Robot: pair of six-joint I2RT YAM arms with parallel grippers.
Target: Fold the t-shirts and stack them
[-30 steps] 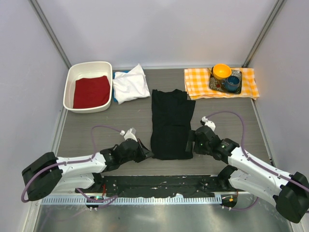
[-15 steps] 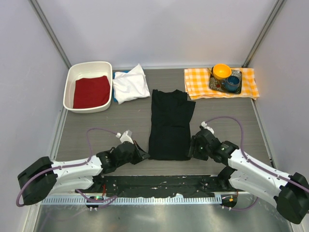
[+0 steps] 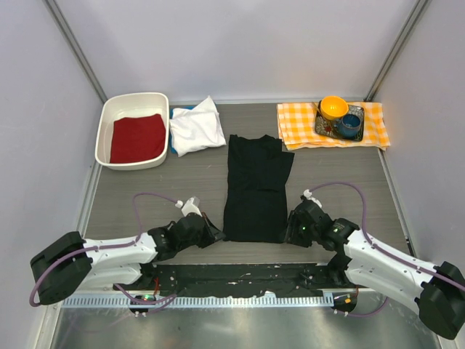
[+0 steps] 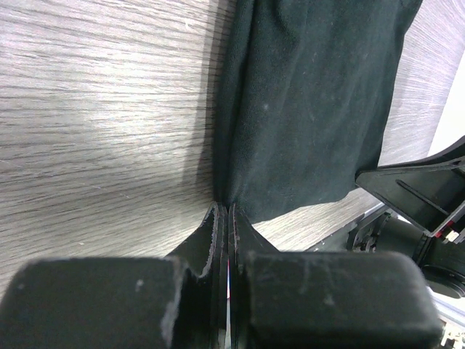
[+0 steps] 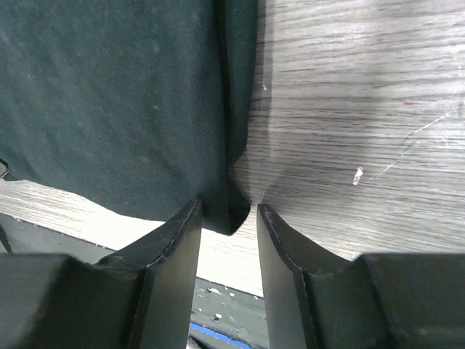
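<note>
The black t-shirt [image 3: 254, 189] lies in the table's middle, folded into a long strip; no label shows. My left gripper [image 3: 216, 234] is at its near left corner. In the left wrist view the gripper [image 4: 224, 209] is shut, its tips pinching the shirt's corner [image 4: 305, 109]. My right gripper [image 3: 292, 231] is open at the near right corner. In the right wrist view the gripper [image 5: 229, 209] straddles the shirt's corner tip [image 5: 227, 214]. The white t-shirt [image 3: 196, 125] lies folded at the back, on a blue one [image 3: 179, 109] of which only an edge shows.
A white tub [image 3: 131, 98] holding a red cloth [image 3: 138, 138] stands at the back left. An orange checked cloth [image 3: 298, 123] at the back right carries a tray with an orange bowl [image 3: 333, 107] and a blue cup [image 3: 349, 123]. A black strip [image 3: 240, 280] runs along the near edge.
My right gripper has moved toward the near edge, down to the shirt's near right corner. My left gripper has drawn slightly left, and the shirt's near left corner went with it.
</note>
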